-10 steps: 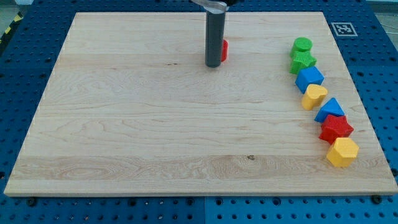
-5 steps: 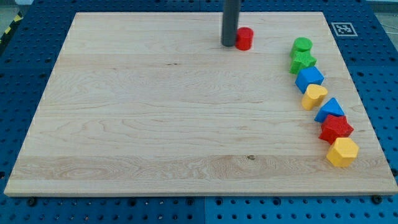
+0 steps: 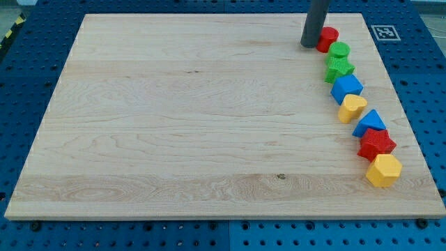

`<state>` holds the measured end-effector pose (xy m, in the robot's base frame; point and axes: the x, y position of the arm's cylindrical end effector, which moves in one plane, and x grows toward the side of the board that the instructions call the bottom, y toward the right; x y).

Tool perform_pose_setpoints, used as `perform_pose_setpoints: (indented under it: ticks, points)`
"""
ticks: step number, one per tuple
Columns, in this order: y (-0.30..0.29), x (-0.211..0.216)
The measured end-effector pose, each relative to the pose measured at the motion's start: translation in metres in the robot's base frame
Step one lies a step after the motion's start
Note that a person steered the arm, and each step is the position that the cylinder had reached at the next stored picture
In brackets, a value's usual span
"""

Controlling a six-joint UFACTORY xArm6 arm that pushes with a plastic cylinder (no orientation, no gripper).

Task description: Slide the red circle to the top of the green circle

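Where the dark rod meets the light wooden board [image 3: 174, 125], my tip [image 3: 308, 46] (bare, grasping nothing) touches the small red circle block [image 3: 327, 39] from the view's left; that block sits just above-left of the green circle block [image 3: 339, 50], touching it.

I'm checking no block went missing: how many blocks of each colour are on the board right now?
Red: 2, the red circle and red star
Green: 2, the green circle and green star
Blue: 2
Yellow: 2
Total: 8
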<state>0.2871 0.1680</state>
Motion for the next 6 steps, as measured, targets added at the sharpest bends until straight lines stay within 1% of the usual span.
perform_pose_setpoints:
  ticks: [2,3,4,6]
  points:
    - [0.001,-0.024]
    - [0.001,-0.026]
    - [0.0,-0.025]
    - [0.002,-0.002]
